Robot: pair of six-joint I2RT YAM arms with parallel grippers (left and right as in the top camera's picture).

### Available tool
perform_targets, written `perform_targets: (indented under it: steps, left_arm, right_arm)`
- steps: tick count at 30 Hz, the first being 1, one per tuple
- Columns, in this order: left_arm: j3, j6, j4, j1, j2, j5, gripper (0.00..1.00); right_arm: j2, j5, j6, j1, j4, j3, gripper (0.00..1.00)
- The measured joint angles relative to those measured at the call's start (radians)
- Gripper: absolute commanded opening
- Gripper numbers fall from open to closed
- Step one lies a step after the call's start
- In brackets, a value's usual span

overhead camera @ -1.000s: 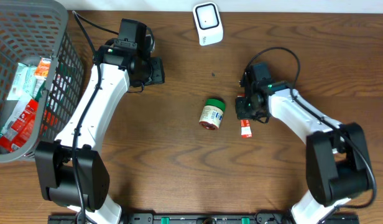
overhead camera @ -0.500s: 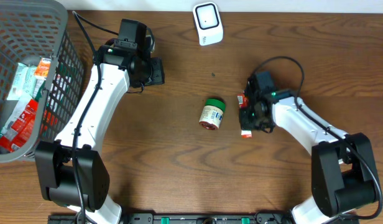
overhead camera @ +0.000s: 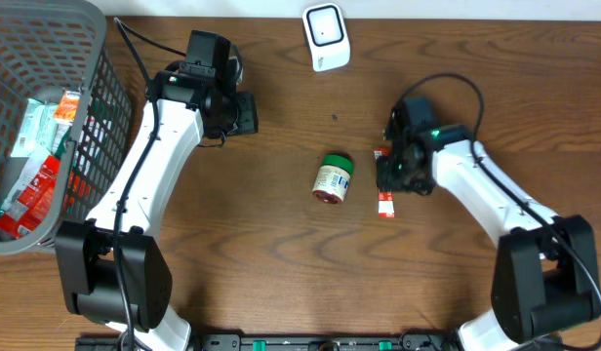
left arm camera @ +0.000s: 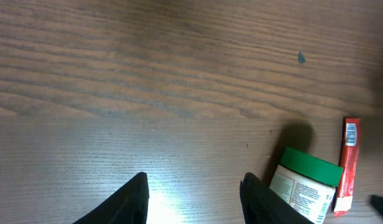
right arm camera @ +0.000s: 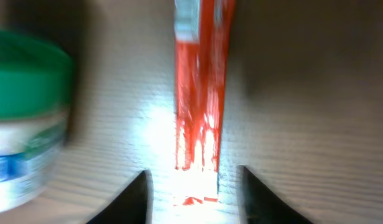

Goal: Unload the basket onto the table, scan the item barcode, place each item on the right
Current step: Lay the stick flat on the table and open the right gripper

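A thin red packet (overhead camera: 384, 202) lies flat on the wooden table, right of a green-lidded white jar (overhead camera: 333, 177) lying on its side. My right gripper (overhead camera: 396, 174) hangs just over the packet's middle, hiding that part from overhead. In the right wrist view the packet (right arm camera: 201, 93) runs up from between the open fingers of that gripper (right arm camera: 194, 180), with a gap on both sides, and the jar (right arm camera: 27, 118) is at the left. My left gripper (overhead camera: 244, 112) hovers open and empty at the upper left. Its own view shows the left gripper (left arm camera: 195, 180), the jar (left arm camera: 303, 183) and the packet (left arm camera: 349, 162).
A white barcode scanner (overhead camera: 325, 36) stands at the table's far edge, centre. A grey mesh basket (overhead camera: 96, 88) with several packaged items fills the far left corner.
My right gripper's jaws have gone from shut to open around the red packet, and its wrist has shifted slightly over it. The left arm has not moved.
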Motion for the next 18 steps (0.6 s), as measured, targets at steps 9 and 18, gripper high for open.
perform_targets:
  steps: [9, 18]
  left_arm:
    - [0.0, 0.008, -0.036, -0.026, 0.0, -0.001, 0.4]
    - [0.0, 0.015, -0.056, -0.137, 0.0, -0.037, 0.43]
  right_arm:
    - [-0.025, 0.002, -0.024, -0.121, -0.017, 0.043, 0.99]
    - [-0.025, 0.009, -0.037, -0.204, -0.039, 0.03, 0.99]
